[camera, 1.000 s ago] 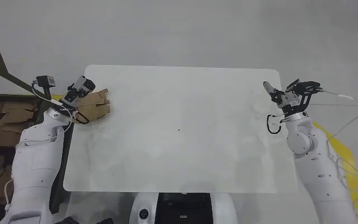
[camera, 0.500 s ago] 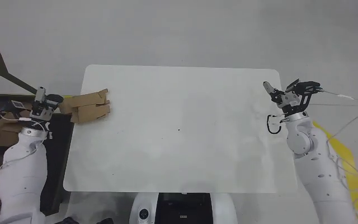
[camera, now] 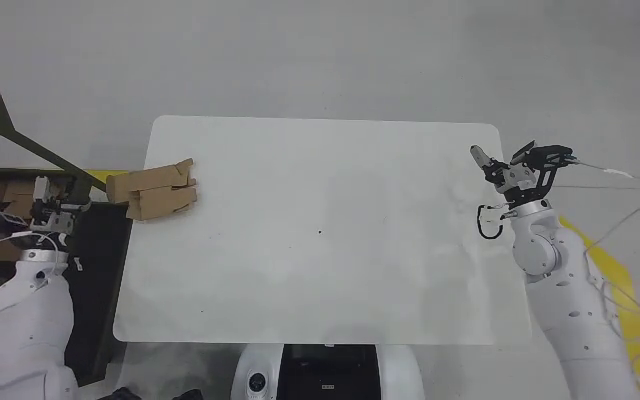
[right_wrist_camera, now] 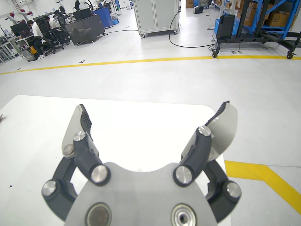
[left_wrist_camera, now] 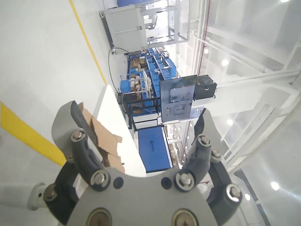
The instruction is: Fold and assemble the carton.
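Carton at tbl L edge

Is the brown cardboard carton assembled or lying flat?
Unassembled: the brown cardboard carton lies flattened, flaps splayed, at the edge of the white table.

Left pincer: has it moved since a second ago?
Yes. The left pincer pulled back off the table's left edge, leaving the carton there.

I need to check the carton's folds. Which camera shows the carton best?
The top view: the whole carton lies at the table's left edge. The left wrist view catches part of it behind the left gripper. The right wrist view faces the table's other end.
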Available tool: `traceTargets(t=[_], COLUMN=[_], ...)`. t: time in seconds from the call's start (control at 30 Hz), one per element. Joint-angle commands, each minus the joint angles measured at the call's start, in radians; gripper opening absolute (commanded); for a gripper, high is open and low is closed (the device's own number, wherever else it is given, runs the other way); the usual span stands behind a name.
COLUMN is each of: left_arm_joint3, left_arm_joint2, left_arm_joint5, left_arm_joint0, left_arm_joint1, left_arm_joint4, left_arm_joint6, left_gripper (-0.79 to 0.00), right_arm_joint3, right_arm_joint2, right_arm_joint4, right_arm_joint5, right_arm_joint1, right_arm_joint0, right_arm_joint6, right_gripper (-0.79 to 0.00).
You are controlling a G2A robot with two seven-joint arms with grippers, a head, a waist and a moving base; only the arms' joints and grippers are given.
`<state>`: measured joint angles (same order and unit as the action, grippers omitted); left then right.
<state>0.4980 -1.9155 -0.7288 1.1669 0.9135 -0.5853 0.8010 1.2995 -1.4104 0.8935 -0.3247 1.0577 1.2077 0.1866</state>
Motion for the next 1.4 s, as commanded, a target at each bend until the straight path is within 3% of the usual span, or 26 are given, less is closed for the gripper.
traceTargets(t=[0.0,0.3,0.87,1.0,1.1,1.23,1.37], left_arm_joint3=[-0.048,-0.162,-0.216,-0.226,-0.232,-0.236,-0.237], left_arm_joint2=[0.011,0.079,0.18,0.18,0.181,0.184,0.19], left_arm_joint5=[0.016,0.071,0.059,0.054,0.044,0.052,0.06], left_arm_joint0=[-0.02,-0.096,-0.199,-0.208,-0.21,-0.216,-0.224], left_arm_joint1=[-0.002,-0.001,0.031,0.033,0.034,0.035,0.037], left_arm_joint4=[0.039,0.178,0.292,0.281,0.285,0.286,0.291], left_arm_joint6=[-0.025,-0.032,0.003,-0.012,-0.048,-0.058,-0.062], left_gripper=[0.0,0.0,0.0,-0.194,-0.292,-0.394,-0.443], right_arm_joint3=[0.0,0.0,0.0,0.0,0.0,0.0,0.0], right_arm_joint2=[0.0,0.0,0.0,0.0,0.0,0.0,0.0], right_arm_joint4=[0.0,0.0,0.0,0.0,0.0,0.0,0.0], right_arm_joint5=[0.0,0.0,0.0,0.0,0.0,0.0,0.0], right_arm_joint1=[0.0,0.0,0.0,0.0,0.0,0.0,0.0], right_arm_joint0=[0.0,0.0,0.0,0.0,0.0,0.0,0.0], right_arm_joint6=[0.0,0.0,0.0,0.0,0.0,0.0,0.0], right_gripper=[0.0,0.0,0.0,0.0,0.0,0.0,0.0])
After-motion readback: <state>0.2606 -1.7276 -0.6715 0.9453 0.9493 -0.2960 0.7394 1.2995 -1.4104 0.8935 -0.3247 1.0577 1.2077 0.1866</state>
